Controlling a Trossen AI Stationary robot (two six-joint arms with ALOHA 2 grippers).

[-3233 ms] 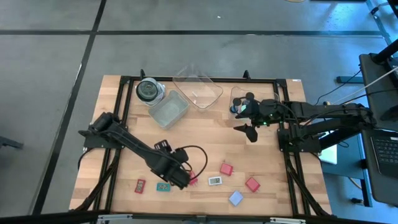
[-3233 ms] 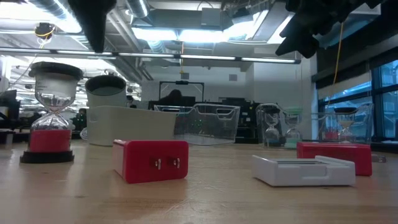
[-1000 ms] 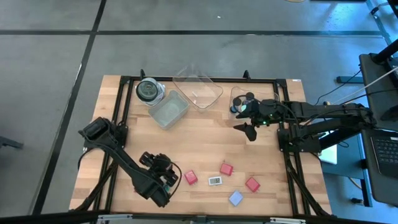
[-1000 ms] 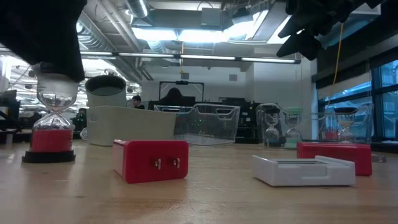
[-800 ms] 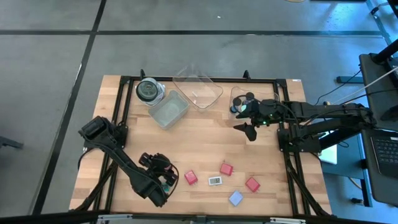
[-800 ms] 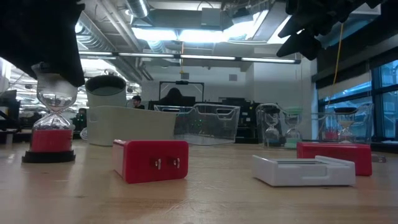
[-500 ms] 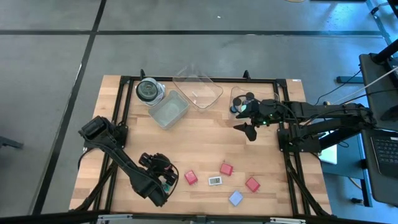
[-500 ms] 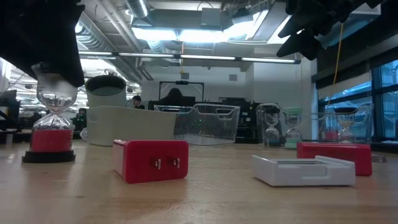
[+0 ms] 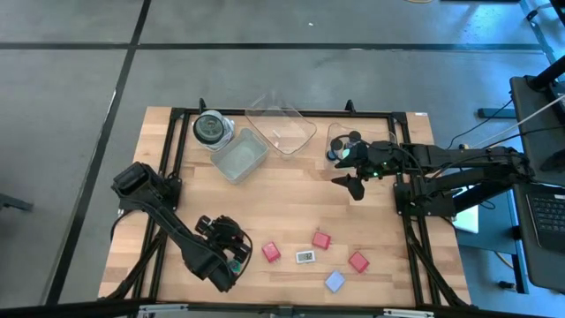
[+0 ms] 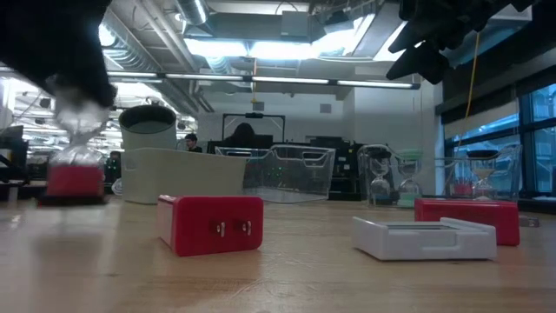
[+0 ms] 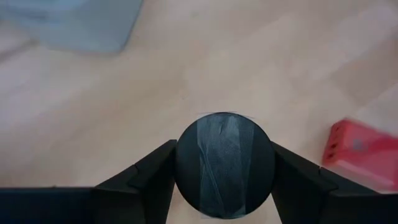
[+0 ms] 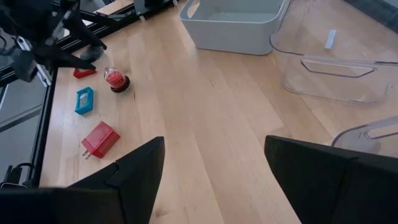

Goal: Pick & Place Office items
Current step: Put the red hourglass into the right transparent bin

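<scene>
Since a moment ago, our left gripper (image 11: 224, 171) has clamped the red-sand hourglass (image 12: 115, 79), now blurring; pickup seems begun. Our right gripper (image 12: 214, 180) waits, jaws apart.

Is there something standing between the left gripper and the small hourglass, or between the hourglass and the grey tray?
Nothing visible. The left gripper has a finger on each side of the hourglass cap, apparently touching it. Between there and the grey tray the high view shows only bare table.
</scene>
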